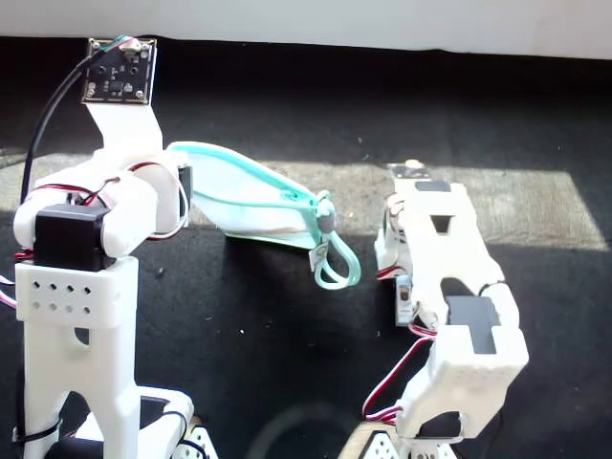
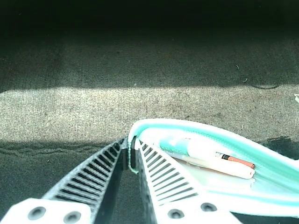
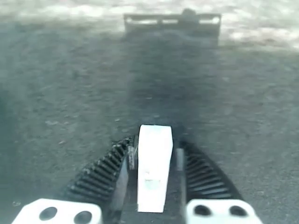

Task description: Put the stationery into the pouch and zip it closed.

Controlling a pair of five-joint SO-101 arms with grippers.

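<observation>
Left wrist view: our left claw point(image 2: 129, 145) is pinched tight on the end of the teal pouch point(image 2: 266, 186), with pens point(image 2: 219, 161) inside its open mouth. From above, the pouch lies between both arms over the worktop point(image 1: 239, 373). Our right claw point(image 3: 153, 140) clamps a white block point(image 3: 152, 172).

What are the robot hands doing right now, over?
Left hand shut on pouch rim. Right hand shut on white eraser, apart from pouch. Pens in pouch.

The bench point(image 1: 268, 325) has a dark, felt-like cover; a sunlit band crosses it just beyond the left end effector point(image 2: 131, 144).
</observation>
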